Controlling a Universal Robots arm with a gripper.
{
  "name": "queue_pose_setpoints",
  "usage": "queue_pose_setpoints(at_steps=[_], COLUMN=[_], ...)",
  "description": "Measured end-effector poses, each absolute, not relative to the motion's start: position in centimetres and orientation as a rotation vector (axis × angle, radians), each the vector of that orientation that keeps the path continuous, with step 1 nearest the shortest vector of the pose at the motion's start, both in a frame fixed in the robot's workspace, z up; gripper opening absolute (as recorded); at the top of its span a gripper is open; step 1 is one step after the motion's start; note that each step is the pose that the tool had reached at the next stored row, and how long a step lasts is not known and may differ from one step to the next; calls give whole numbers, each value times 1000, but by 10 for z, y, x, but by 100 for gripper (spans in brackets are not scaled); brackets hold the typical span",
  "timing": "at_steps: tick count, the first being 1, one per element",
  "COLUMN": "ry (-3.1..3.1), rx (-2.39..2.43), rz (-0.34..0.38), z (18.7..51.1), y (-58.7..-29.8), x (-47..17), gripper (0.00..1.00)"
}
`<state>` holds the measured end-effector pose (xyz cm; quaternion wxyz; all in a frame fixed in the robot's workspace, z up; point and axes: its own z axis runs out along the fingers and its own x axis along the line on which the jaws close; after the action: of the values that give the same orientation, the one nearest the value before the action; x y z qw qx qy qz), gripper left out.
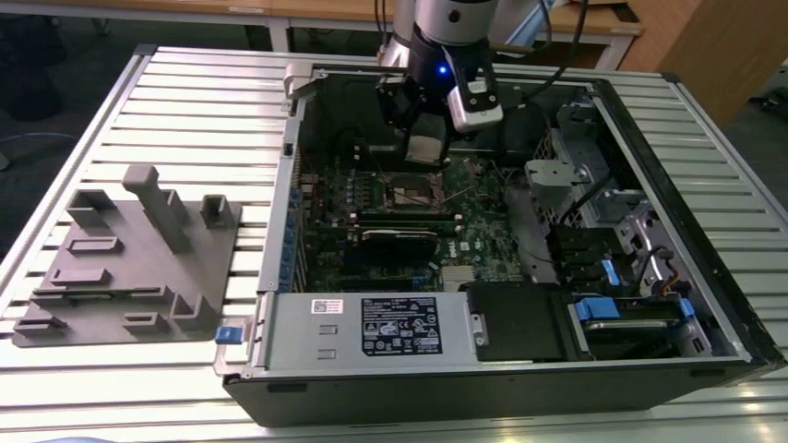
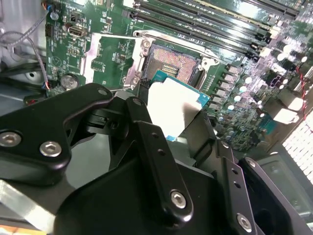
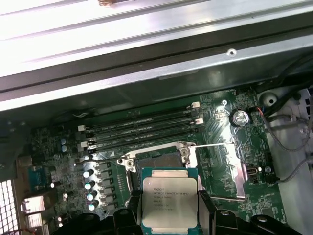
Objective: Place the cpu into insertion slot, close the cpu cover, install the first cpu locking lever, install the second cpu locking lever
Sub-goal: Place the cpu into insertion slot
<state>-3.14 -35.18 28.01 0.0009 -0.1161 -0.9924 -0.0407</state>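
Where the black fingers [image 2: 143, 117] of the claw [image 2: 172, 115] meet, they are clamped on two opposite edges of the cpu [image 3: 169, 196], its dull metal top facing up in both wrist views. The cpu hangs just short of the insertion slot [image 3: 159, 160] and is not seated in it; the slot's dark contact field lies bare inside its silvery rim. Beside the slot, the cpu cover [image 3: 235, 171] is swung open to one side, with green circuit board [image 3: 73, 161] showing through its window. Past the slot run the long black memory slots [image 3: 142, 129], and beyond them rises the metal wall of the computer case [image 3: 146, 73]. In the exterior view the open case lies on the slatted table [image 1: 185, 111], the claw over the board's middle.
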Motion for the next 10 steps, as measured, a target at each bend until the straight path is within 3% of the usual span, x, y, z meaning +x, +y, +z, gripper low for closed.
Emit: queue_pose_setpoints(at_steps=[10], ry=[-3109], rx=[-430], rz=[-128], z=[280], y=[-352], x=[-31], gripper=[54])
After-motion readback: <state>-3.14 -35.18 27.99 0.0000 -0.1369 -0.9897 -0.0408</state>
